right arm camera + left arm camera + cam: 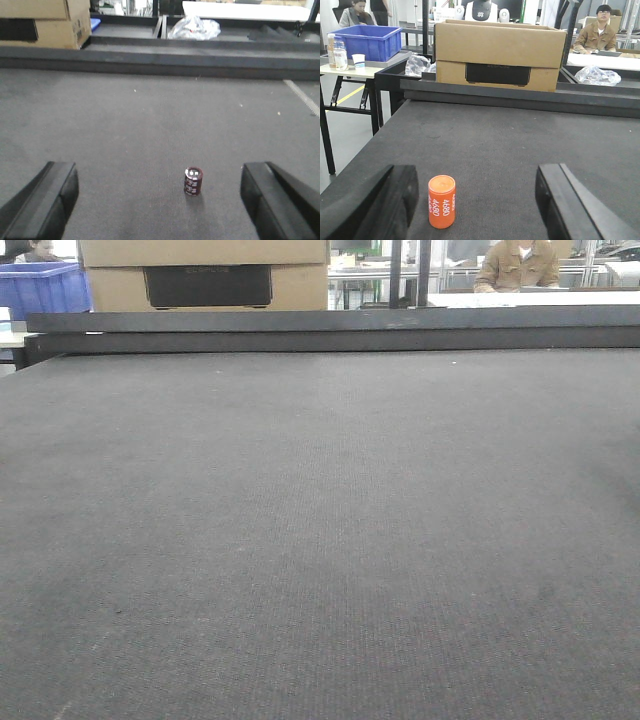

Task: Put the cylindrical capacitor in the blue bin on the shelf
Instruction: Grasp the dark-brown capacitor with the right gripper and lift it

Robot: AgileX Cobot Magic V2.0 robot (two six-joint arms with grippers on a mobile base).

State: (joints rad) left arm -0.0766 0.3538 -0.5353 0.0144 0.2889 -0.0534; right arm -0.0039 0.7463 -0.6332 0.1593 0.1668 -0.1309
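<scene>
**Bench** (320, 540): one, with a dark grey felt top and a raised black rail along its far edge.

**Capacitor** (193, 181): one. It is a small dark maroon can with a pale top, and it stands upright on the bench. I see it only through the right wrist camera. It sits between the two fingers of the right gripper (157, 172), touching neither, just inside the line of their tips. It is nearer the finger at the picture's right.

**Right gripper:** one, spread wide, nothing held.

**Left gripper** (475, 175): one, spread wide, nothing held.

**Orange cylinder** (441, 201): one, printed 4680. It stands upright between the left gripper's fingers, just beside the one at the picture's left.

**Cardboard carton** (495, 47): one, beyond the rail, with a dark handle slot in its front.

**Blue crate** (367, 41): one, on a side table to the left, well apart from both grippers.

**Clear plastic bags:** two, one (417, 64) left of the carton and one (597, 75) right of it.

**Seated people:** two in the background, one (355, 12) at far left and one (600, 32) at far right.
</scene>
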